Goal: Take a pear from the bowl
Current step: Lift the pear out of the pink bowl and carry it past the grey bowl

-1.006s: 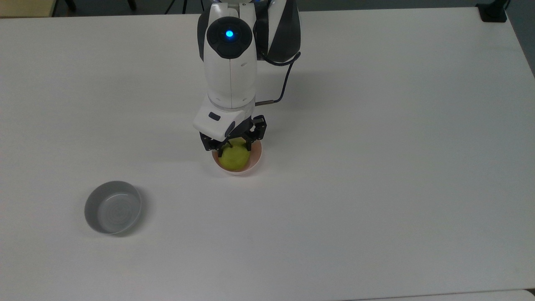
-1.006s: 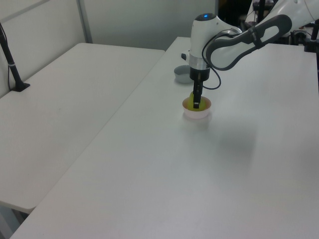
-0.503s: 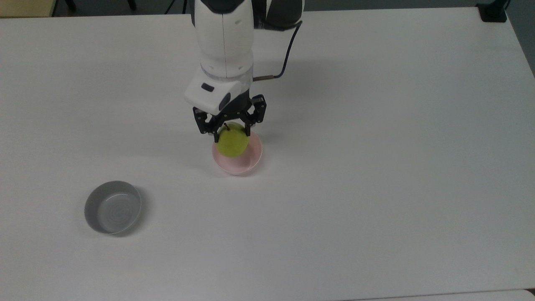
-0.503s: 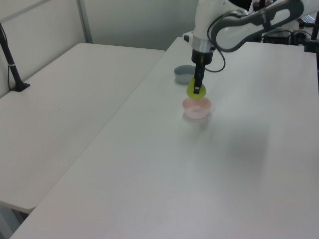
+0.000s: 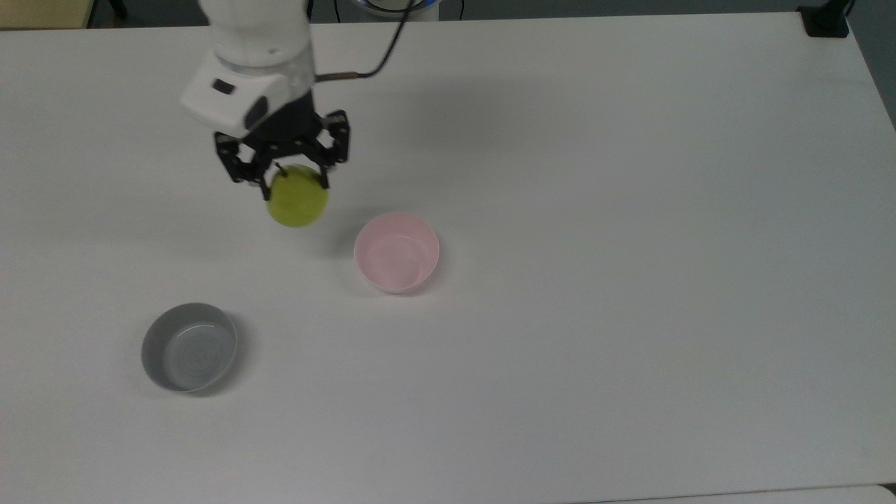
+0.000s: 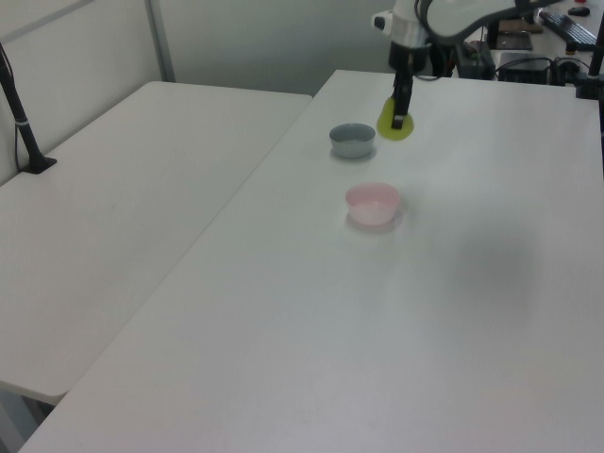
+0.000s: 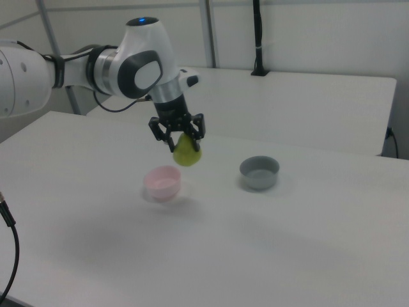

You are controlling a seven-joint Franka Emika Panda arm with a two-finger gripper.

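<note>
The white table spreads under everything, and the arm reaches over it; in the top view the arm is cut off by the upper edge, so just its last link and wrist show, and in the left view most of it runs out of the top. A second white table stands alongside in the left view.

The grey bowl sits on the table well apart from the gripper, below and to the top view's left of it. The pink bowl stands nearer, below and to the top view's right of the gripper, with nothing inside it. In the right view the pink bowl lies just under and to the right view's left of the gripper, the grey one off to the right view's right.

The gripper is clamped on the pear, black fingers pressed to its upper part on both sides, the fruit hanging below them clear of the table and outside the bowl. The pear's top is hidden between the fingers; a dark stem barely shows there. In the left view the pear is a small yellow-green blob behind one finger
</note>
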